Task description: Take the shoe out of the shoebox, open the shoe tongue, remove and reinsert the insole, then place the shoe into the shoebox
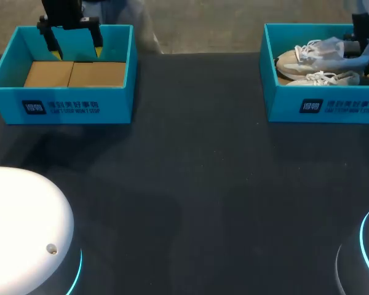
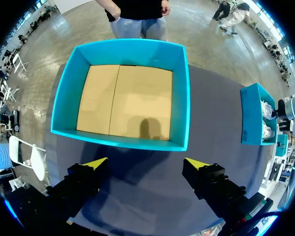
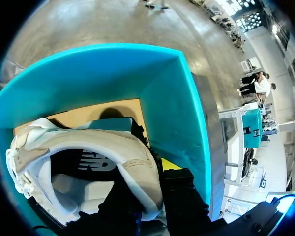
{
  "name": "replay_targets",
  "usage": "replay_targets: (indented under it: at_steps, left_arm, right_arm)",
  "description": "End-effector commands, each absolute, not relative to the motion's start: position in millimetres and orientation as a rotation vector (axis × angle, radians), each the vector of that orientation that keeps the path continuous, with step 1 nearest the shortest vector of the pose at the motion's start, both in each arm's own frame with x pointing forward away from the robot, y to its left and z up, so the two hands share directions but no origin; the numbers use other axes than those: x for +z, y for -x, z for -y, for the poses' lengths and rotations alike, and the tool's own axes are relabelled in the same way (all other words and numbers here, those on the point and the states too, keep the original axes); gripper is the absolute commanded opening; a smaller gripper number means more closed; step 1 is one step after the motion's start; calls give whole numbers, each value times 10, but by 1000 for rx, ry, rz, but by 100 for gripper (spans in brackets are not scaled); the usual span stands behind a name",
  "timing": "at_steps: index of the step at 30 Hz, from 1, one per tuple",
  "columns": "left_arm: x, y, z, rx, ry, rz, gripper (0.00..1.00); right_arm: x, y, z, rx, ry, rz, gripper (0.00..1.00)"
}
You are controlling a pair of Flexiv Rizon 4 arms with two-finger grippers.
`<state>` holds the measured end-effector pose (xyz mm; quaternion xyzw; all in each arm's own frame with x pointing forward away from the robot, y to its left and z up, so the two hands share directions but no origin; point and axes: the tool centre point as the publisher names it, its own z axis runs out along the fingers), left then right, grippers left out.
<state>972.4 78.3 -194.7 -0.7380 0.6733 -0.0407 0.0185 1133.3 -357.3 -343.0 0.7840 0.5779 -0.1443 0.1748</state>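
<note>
1. Table (image 1: 190, 172): a flat, dark, matte surface. Two teal cardboard boxes are set along its far edge, well apart.

2. Left box (image 1: 61, 107): rectangular and open-topped, with thin straight walls. Its floor is made of two tan cardboard flaps (image 2: 123, 101) that meet at a centre seam. Nothing is held in it.

3. Right box (image 1: 323, 107): the same shape and colour. Two shoes are laid in it side by side, heels to the right. The far shoe (image 1: 313, 55) is pale cream with white laces. The near shoe (image 1: 323, 78) is the same in tone and lacing.

4. Right claw (image 3: 150, 179): it is closed on the heel collar of the far shoe (image 3: 88, 147). One dark finger is placed inside the shoe opening. The yellow-tipped finger (image 3: 169, 164) is placed outside, between the collar and the right wall of the box (image 3: 179, 113). The collar is smooth and padded, and the inside of the shoe is dark. The claw is hemmed in closely by the wall on that side.

5. Left claw (image 2: 146, 163): it is open, with its yellow tips spread wide and nothing between them. In the head view the left claw (image 1: 75, 52) is seen above the far wall of the left box.

6. A rounded white base (image 1: 24, 227) is seen at the near left corner of the table.
</note>
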Motion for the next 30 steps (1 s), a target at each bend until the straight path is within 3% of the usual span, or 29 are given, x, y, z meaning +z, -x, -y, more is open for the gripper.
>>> replay_targets:
  at_steps: [1, 7, 9, 13, 15, 18, 21, 24, 30]
  left_arm:
    - [-1943, -9725, -782, -124, 2292, -2090, 100]
    - [-1943, -9725, -782, -124, 2292, -2090, 100]
    - [-1943, -9725, -782, -124, 2292, -2090, 100]
    - [-1943, -9725, -782, -124, 2292, -2090, 100]
    - [-1943, -9725, -782, -124, 2292, -2090, 100]
    - [-1943, -9725, -782, -124, 2292, -2090, 100]
    - [-1943, -9725, -782, -124, 2292, -2090, 100]
    - [-1943, -9725, -782, -124, 2292, -2090, 100]
    - [-1943, -9725, -782, -124, 2292, -2090, 100]
  right_arm:
    - [-3489, -11428, 3585, -425, -2234, -1639, 0]
    - [-3529, -11419, 3559, -425, -2240, -1649, 0]
    - [-3531, -11417, 3558, -424, -2242, -1649, 29]
    - [-3488, -11399, 3554, -412, -2244, -1647, 37]
    - [-3438, -11386, 3548, -400, -2242, -1647, 47]
    - [-3351, -11361, 3532, -368, -2245, -1650, 50]
    - [-3216, -11304, 3493, -322, -2258, -1655, 65]
    - [-3077, -11228, 3438, -275, -2265, -1665, 66]
    - [-2776, -11026, 3291, -184, -2271, -1695, 84]
